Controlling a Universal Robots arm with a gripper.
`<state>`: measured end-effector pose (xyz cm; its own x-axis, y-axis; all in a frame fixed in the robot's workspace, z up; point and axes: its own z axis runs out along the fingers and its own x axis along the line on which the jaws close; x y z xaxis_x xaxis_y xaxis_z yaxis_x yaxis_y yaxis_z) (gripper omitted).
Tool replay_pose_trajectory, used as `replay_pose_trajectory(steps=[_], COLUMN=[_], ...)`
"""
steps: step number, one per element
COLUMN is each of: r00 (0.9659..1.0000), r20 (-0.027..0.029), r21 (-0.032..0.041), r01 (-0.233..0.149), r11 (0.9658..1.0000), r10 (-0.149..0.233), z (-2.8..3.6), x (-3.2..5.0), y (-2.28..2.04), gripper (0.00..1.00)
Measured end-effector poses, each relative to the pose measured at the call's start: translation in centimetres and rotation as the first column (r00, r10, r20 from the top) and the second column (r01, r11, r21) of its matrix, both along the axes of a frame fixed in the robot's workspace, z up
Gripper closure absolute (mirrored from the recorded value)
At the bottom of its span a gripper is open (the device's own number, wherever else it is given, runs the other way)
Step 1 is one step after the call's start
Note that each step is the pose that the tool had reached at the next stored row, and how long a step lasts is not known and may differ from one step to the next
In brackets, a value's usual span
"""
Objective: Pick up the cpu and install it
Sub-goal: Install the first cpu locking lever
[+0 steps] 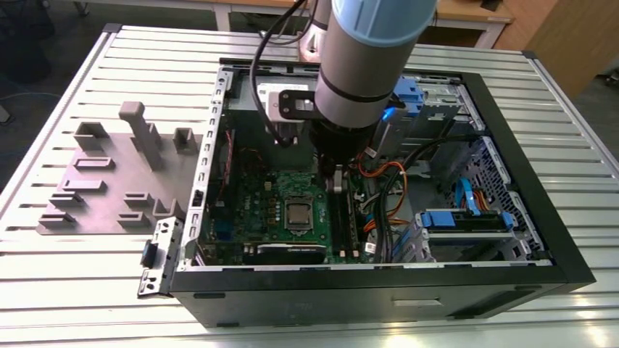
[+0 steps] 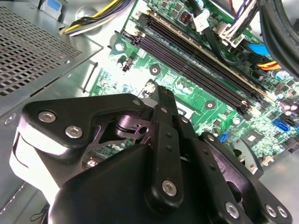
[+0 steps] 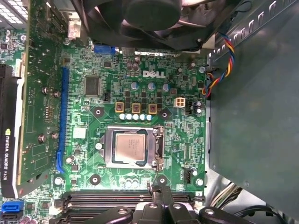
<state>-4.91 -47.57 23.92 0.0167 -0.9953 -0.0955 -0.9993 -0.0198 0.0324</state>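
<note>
The cpu (image 3: 131, 148), a small silvery square, lies flat inside the silver socket frame (image 3: 157, 148) on the green motherboard (image 3: 182, 135). In the exterior view the cpu (image 1: 297, 212) sits in the middle of the board inside the open computer case. My gripper (image 3: 161, 190) hovers over the board beside the dark memory slots (image 3: 107, 200), a short way off the socket and apart from the cpu. Its black fingers (image 2: 162, 112) stand together with nothing between them. In the exterior view the gripper (image 1: 334, 181) hangs under the arm, just beyond the socket.
A black fan (image 3: 149, 23) overhangs the board's far side. Coloured cables (image 1: 387, 196) run on the exterior view's right of the arm, with blue drive bays (image 1: 464, 217) beyond. A dark graphics card (image 3: 7, 140) flanks the board. A grey holder plate with blocks (image 1: 106, 188) lies outside the case.
</note>
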Motion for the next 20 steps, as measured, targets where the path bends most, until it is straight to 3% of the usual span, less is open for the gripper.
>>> replay_pose_trajectory(steps=[3, 17, 20], r00=[1.0000, 1.0000, 1.0000], r20=[0.0000, 0.0001, 0.0001], r21=[-0.0001, -0.0011, -0.0107], r01=[0.000, 0.000, 0.000], r11=[1.0000, 1.0000, 0.9999], r10=[0.000, 0.000, 0.000], z=[-0.01, -0.01, -0.02], x=[-0.01, -0.01, 0.00], y=[-0.22, -0.26, -0.34], gripper=[0.89, 0.89, 0.89])
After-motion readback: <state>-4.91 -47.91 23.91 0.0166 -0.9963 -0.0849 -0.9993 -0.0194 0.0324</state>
